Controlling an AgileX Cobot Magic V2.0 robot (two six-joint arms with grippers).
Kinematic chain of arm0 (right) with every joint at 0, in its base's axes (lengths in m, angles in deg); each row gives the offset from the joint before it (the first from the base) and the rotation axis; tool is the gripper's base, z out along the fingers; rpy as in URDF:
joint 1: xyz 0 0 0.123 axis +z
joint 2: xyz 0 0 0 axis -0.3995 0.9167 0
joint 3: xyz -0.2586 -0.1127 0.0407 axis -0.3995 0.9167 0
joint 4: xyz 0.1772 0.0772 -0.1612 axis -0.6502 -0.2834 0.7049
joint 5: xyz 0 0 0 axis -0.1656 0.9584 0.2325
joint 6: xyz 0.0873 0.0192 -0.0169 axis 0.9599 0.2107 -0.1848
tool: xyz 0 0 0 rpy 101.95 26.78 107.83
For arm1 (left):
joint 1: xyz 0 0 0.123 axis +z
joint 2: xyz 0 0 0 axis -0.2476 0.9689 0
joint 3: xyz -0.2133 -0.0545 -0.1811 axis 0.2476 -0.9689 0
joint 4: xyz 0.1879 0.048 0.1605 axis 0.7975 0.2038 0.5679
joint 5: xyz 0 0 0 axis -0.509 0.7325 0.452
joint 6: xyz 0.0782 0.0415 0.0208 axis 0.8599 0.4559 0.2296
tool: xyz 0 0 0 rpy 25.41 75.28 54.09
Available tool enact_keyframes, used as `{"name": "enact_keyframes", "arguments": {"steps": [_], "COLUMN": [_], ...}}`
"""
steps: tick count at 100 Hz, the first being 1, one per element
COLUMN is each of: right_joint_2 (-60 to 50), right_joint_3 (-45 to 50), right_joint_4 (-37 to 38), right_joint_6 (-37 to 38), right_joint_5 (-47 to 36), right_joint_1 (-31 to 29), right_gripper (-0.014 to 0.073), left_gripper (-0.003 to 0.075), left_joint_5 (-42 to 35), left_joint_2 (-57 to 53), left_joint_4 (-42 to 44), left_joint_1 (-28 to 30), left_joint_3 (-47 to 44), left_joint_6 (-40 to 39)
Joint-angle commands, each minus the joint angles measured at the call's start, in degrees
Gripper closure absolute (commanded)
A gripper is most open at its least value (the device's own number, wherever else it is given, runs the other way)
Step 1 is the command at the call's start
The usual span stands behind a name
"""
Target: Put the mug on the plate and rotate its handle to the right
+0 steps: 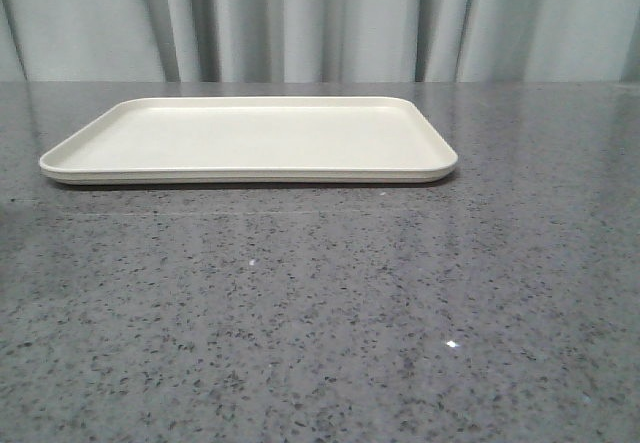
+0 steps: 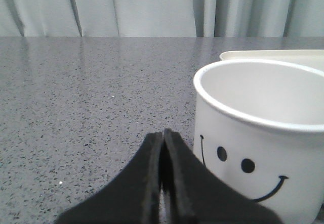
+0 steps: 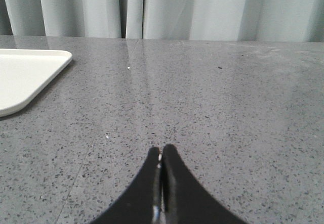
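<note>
The cream plate lies flat and bare at the middle back of the grey table in the front view. No mug or gripper appears there. In the left wrist view the white mug with a black smiley face stands upright on the table, close beside my left gripper, which is shut with nothing between its fingers. The handle is hidden. A corner of the plate shows just behind the mug. My right gripper is shut and holds nothing, low over bare table, with a plate corner off to its side.
Grey speckled stone table fills the views. Pale pleated curtains hang behind its far edge.
</note>
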Motion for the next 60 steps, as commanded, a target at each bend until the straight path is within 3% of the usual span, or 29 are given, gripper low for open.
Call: {"name": "enact_keyframes", "arguments": {"steps": [1, 15, 27, 41, 60], "right_joint_2": [-1.1, -1.1, -1.0, 0.3, 6.6], "right_joint_3": [0.0, -0.3, -4.5, -13.3, -26.8], "right_joint_4": [0.2, 0.2, 0.2, 0.2, 0.2], "right_joint_6": [-0.3, -0.3, -0.2, -0.2, -0.3], "right_joint_5": [-6.4, -11.4, -7.9, 3.0, 17.4], "right_joint_1": [-0.4, -0.4, -0.4, -0.4, -0.4], "right_gripper": [0.066, 0.066, 0.066, 0.066, 0.066], "left_gripper": [0.074, 0.074, 0.074, 0.074, 0.074], "left_joint_5": [-6.1, -10.7, -9.6, -2.2, 14.1], "left_joint_2": [-1.7, -1.7, -1.7, -0.9, 5.5], "left_joint_4": [-0.2, -1.3, -1.4, -2.0, -2.8], "left_joint_1": [0.1, 0.1, 0.1, 0.1, 0.1], "left_joint_3": [-0.6, 0.6, 4.8, 12.7, 26.1], "left_joint_6": [0.0, 0.0, 0.0, 0.0, -0.1]}}
